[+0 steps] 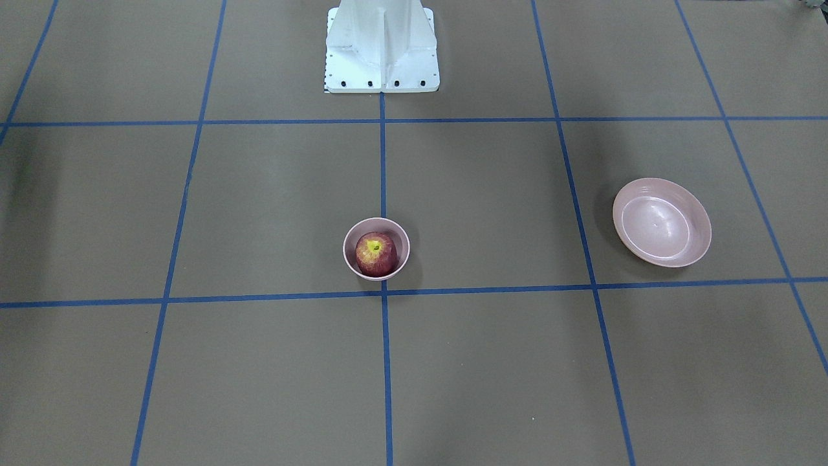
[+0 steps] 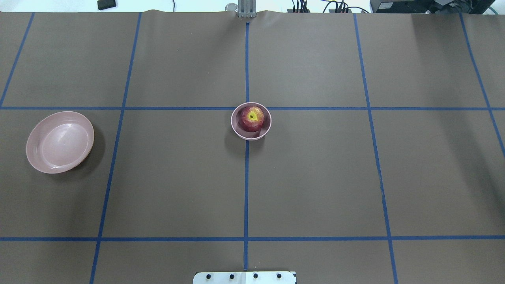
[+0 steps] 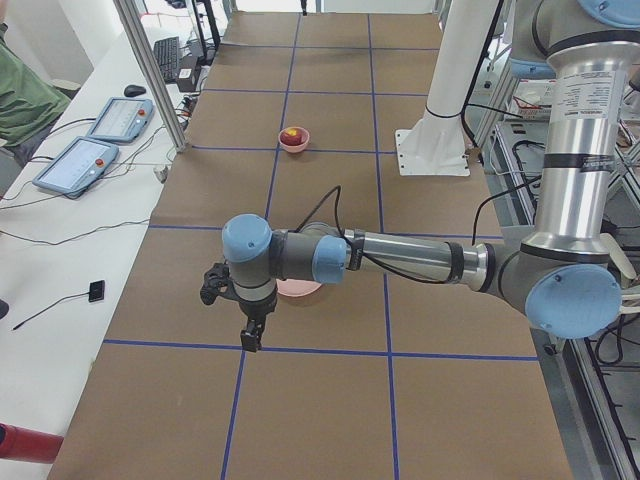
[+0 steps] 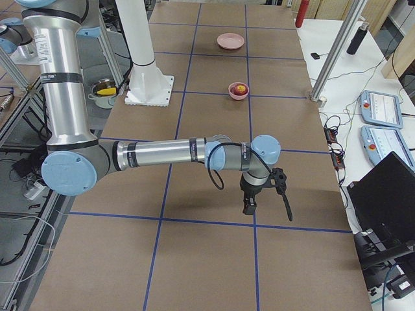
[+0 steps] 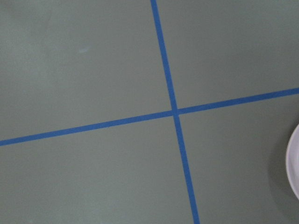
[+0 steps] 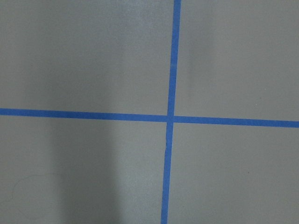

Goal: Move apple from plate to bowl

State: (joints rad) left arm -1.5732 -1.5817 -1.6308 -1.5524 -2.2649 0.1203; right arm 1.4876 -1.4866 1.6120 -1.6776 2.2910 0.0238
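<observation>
On our left the pale-pink plate [image 2: 59,142] lies bare. Mid-table, the apple [image 2: 251,118] sits stem-up in the small bowl [image 2: 246,135], so we judge the task done. Our left gripper [image 3: 250,335] and right gripper [image 4: 245,197] hang over the table's ends, well away from the bowl; their fingers are wide open.

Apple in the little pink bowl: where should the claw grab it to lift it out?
Probably by its upper sides, coming straight down from above. The apple sits upright with its stem dimple facing up. The bowl is barely wider than the apple and wraps around its lower part, so coming in sideways would hit the rim. Only the top looks free to pinch.
</observation>
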